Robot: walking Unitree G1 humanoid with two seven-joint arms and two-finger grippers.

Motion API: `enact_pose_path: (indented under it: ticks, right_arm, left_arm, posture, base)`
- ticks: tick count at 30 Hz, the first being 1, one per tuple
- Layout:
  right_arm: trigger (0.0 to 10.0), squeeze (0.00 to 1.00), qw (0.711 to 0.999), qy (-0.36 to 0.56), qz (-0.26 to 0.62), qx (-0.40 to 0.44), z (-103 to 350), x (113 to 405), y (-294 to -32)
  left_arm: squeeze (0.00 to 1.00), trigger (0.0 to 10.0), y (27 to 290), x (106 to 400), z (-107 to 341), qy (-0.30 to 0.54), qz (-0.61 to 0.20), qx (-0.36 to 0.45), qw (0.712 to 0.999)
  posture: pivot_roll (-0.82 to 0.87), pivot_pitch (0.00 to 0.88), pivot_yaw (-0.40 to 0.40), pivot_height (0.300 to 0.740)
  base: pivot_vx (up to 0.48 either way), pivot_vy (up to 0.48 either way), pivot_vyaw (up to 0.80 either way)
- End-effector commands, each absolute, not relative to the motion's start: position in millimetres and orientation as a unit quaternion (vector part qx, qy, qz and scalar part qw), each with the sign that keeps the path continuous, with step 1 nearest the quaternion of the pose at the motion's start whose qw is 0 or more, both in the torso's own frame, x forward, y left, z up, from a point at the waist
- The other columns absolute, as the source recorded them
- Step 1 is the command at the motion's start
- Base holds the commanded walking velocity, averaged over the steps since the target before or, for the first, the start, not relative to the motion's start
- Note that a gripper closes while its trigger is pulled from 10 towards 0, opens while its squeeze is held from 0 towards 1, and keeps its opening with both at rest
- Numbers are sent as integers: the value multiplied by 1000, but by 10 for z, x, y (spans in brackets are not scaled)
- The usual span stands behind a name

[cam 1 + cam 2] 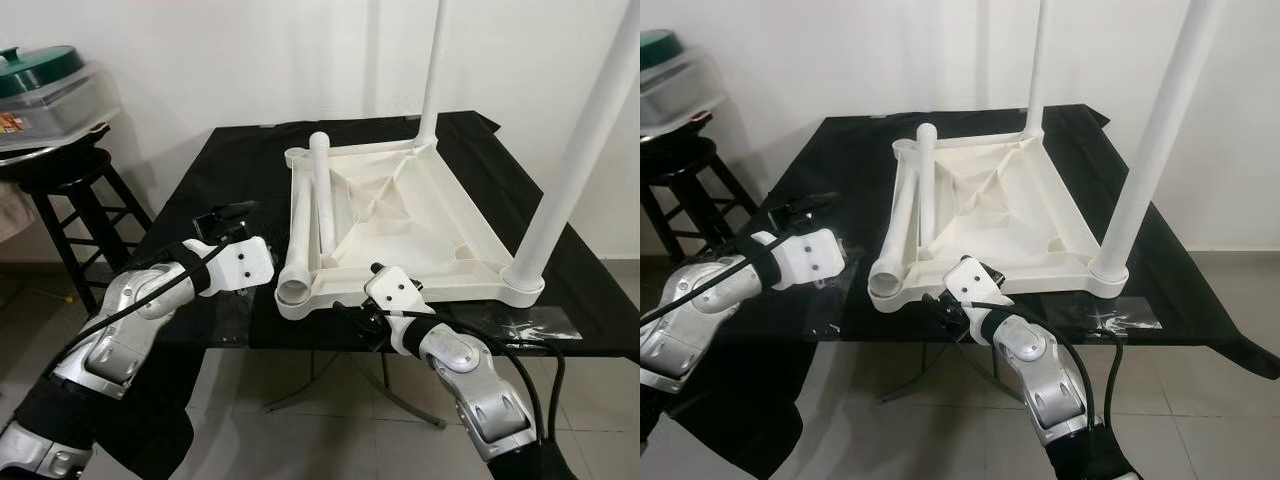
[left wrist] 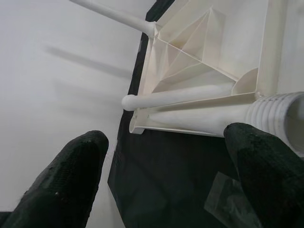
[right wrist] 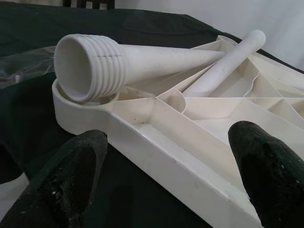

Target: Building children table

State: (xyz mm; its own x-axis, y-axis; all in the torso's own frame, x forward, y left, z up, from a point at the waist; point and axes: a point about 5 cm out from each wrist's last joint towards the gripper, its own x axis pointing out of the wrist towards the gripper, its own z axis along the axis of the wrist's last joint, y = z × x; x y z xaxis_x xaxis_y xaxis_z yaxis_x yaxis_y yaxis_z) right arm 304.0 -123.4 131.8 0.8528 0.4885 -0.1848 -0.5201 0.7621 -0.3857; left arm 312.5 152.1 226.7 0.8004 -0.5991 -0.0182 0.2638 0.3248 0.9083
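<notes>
The white plastic table top point(image 1: 400, 215) lies upside down on a black-covered table point(image 1: 230, 170). Two white legs stand upright in its right corners, one far point(image 1: 432, 70) and one near point(image 1: 575, 150). Two loose legs lie along its left side: one with a ribbed, threaded end point(image 1: 298, 260) at the near left corner, and a thinner one point(image 1: 320, 185) beside it. My left gripper point(image 1: 232, 212) hovers open just left of that corner. My right gripper point(image 1: 358, 312) is open, low at the top's near edge. In the right wrist view the threaded end point(image 3: 90, 66) lies beyond the open fingers point(image 3: 71, 175).
A black stool point(image 1: 70, 190) stands at the left and carries a clear box with a green lid point(image 1: 40, 85). Crumpled clear plastic film point(image 1: 525, 325) lies on the cloth near the front right. A white wall is close behind the table.
</notes>
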Motion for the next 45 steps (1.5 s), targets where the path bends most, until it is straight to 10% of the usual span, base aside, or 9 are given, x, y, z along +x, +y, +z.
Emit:
enact_pose_path:
  ticks: [1, 45]
  right_arm:
    - [10000, 0, 936, 27, 279, -215, 1327, 3021, -1190]
    - [10000, 0, 926, 42, 292, -236, 1240, 2953, -1179]
  left_arm:
    - [0, 10000, 1599, 3119, 2263, -153, -269, 528, 791]
    - [0, 10000, 2004, 2896, 2078, -78, -316, 576, 750]
  posture:
    - [-82, 0, 71, 740]
    - [-61, 0, 69, 740]
  base:
    - [0, 0, 0]
    - [0, 0, 0]
